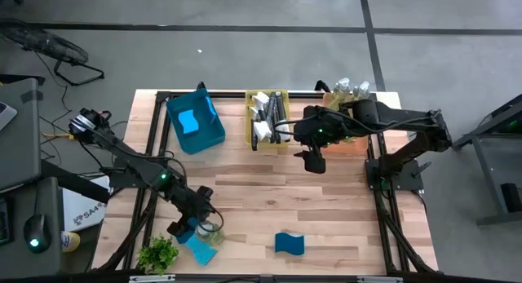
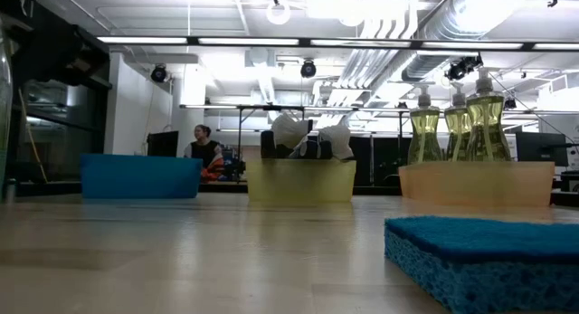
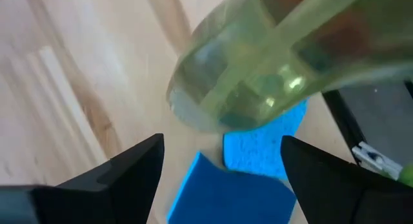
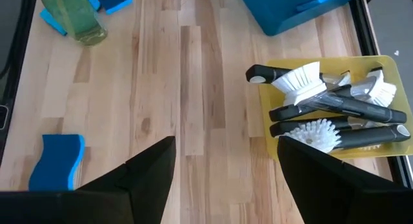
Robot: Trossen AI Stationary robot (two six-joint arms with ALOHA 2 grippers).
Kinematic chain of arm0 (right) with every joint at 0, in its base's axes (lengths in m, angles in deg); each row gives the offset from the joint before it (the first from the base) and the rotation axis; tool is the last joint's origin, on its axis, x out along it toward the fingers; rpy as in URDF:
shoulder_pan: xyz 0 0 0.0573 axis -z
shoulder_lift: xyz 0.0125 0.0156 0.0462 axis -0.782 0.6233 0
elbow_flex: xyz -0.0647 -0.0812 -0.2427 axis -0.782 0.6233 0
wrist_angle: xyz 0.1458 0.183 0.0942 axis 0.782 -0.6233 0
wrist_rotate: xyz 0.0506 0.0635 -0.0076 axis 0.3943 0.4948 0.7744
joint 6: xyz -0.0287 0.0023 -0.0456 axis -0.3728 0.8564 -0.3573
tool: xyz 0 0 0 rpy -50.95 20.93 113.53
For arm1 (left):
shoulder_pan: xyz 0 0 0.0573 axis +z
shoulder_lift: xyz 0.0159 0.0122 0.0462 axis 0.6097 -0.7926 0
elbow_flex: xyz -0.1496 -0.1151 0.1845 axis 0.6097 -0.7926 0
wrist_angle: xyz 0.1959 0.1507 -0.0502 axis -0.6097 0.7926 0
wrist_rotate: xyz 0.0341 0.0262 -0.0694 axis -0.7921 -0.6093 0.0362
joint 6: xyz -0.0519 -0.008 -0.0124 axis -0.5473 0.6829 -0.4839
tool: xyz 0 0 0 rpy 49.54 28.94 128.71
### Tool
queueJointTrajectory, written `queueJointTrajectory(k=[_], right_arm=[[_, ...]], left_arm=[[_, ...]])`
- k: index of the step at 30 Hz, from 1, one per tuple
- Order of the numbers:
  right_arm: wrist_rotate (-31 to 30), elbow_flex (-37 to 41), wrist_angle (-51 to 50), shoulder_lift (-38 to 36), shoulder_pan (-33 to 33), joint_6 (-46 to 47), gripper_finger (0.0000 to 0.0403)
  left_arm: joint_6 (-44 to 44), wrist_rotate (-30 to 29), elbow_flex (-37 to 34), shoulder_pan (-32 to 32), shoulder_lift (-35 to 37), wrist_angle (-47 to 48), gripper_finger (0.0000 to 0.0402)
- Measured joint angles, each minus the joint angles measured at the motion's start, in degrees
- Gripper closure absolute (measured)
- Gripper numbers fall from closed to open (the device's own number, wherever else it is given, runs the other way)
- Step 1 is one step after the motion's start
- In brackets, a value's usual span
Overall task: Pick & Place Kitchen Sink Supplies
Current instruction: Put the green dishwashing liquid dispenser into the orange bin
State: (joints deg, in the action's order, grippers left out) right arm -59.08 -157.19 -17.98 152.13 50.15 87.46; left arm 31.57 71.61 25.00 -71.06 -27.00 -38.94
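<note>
A clear bottle of yellow-green liquid [image 3: 258, 62] stands near the table's front left corner [image 1: 212, 231], beside two blue sponges [image 3: 264, 146]. My left gripper [image 3: 222, 166] hangs open just short of the bottle [image 1: 199, 216], tilted down at it, one finger on each side and touching nothing. A third blue sponge [image 1: 289, 244] lies flat near the front edge. My right gripper [image 1: 314, 162] is open above the middle of the table, empty, near a yellow bin [image 4: 387, 62] of black-handled brushes [image 4: 335, 111].
A blue bin [image 1: 196, 124] with a sponge in it stands at the far left. A tan bin [image 2: 475, 183] holding three pump bottles [image 2: 457, 124] is at the far right. A small green plant [image 1: 159, 254] sits at the front left corner.
</note>
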Motion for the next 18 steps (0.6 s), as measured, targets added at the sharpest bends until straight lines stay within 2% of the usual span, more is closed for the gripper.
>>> queueJointTrajectory(k=[7, 13, 18], right_arm=[[0.4, 0.0, -0.4, 0.0, 0.0, -1.3, 0.0137], [1.2, 0.0, -0.5, 0.0, 0.0, 3.8, 0.0136], [1.9, 0.0, -2.6, 0.0, -0.4, 3.6, 0.0137]], left_arm=[[2.1, 0.5, 0.0, 0.0, 0.0, -1.6, 0.0102], [2.1, 0.8, 0.0, 0.0, -1.0, -2.8, 0.0102], [2.0, 1.3, 0.0, 0.0, -2.1, -5.9, 0.0097]])
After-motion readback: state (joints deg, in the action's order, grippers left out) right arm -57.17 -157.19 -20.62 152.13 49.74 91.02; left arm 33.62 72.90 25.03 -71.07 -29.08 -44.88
